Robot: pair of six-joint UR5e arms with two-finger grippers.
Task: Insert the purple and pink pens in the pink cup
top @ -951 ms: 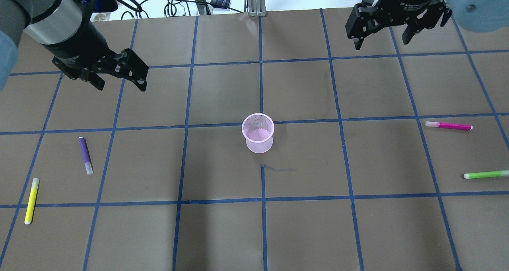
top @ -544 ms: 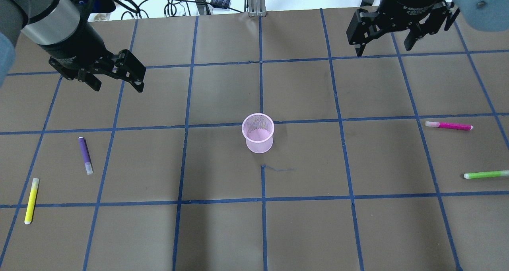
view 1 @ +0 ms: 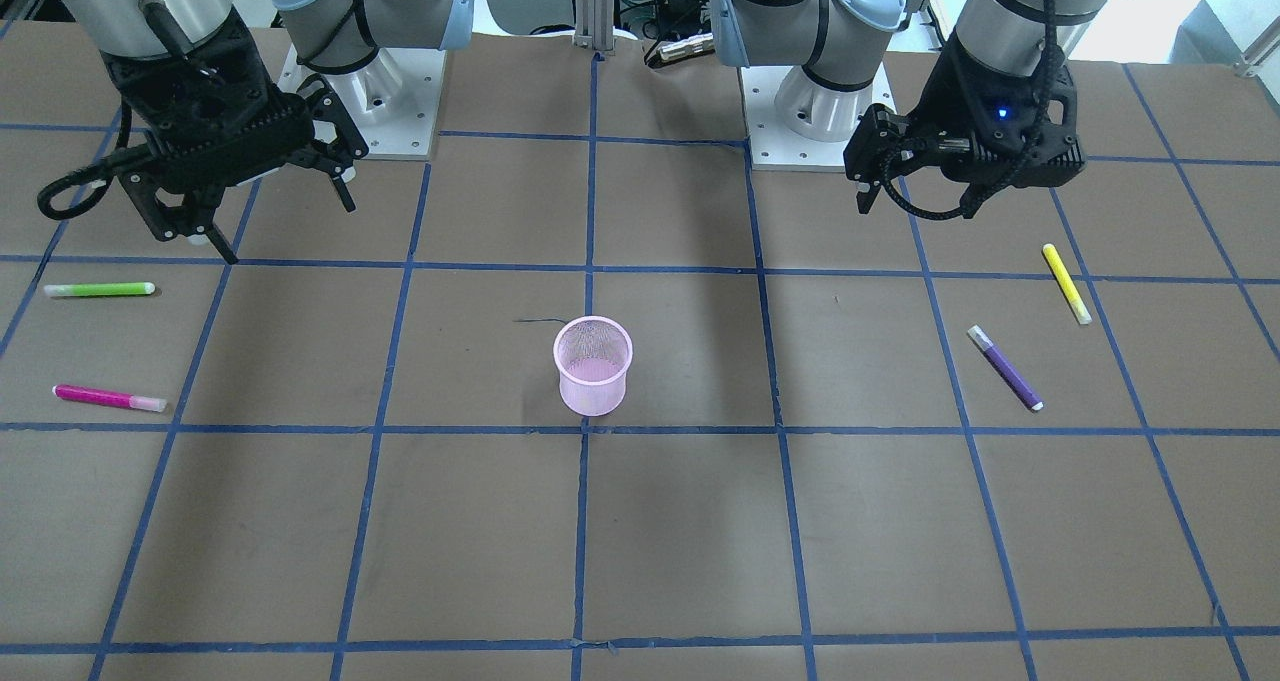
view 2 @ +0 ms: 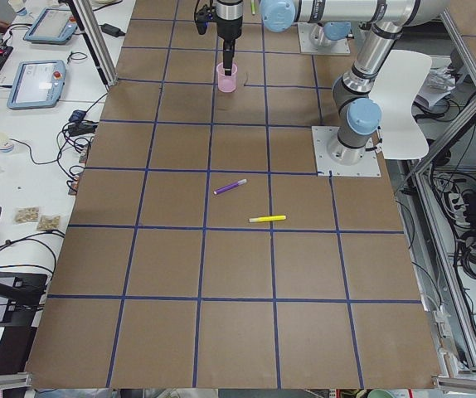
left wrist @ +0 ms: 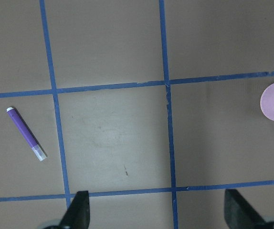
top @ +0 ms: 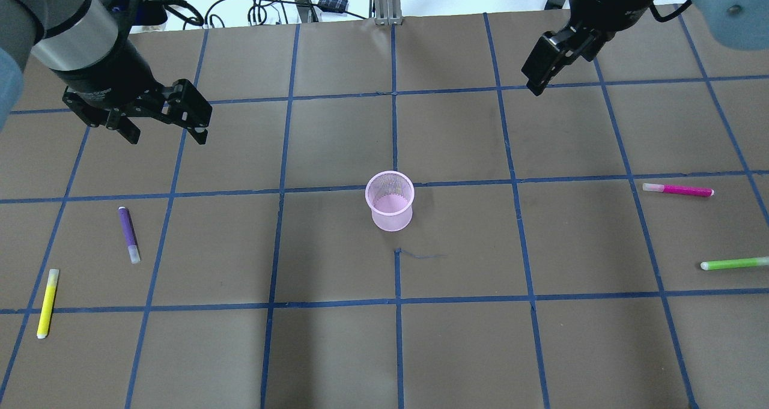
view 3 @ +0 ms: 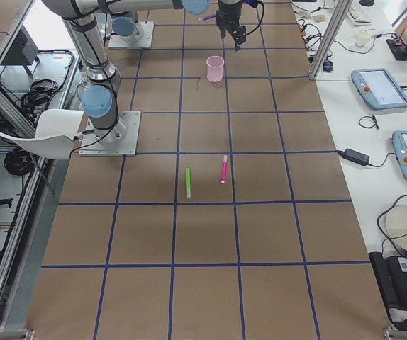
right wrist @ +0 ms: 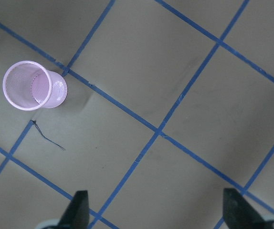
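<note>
The pink mesh cup [top: 390,200] stands upright and empty at the table's middle. The purple pen [top: 128,233] lies on the robot's left side, and shows in the left wrist view [left wrist: 26,133]. The pink pen [top: 677,190] lies at the far right, as the top view [view 1: 108,397] shows. My left gripper [top: 165,137] is open and empty, hovering behind the purple pen. My right gripper [view 1: 285,229] is open and empty, high at the back right, far from the pink pen. The right wrist view shows the cup [right wrist: 34,85] but no pen.
A yellow pen [top: 48,302] lies near the purple pen, at the left edge. A green pen [top: 734,263] lies in front of the pink pen, at the right edge. Both arm bases [view 1: 820,101] stand at the robot's side of the brown, blue-taped table.
My right gripper has turned about its wrist, so it is now edge-on in the overhead view. My left gripper has shifted slightly left. Pens and cup have not moved.
</note>
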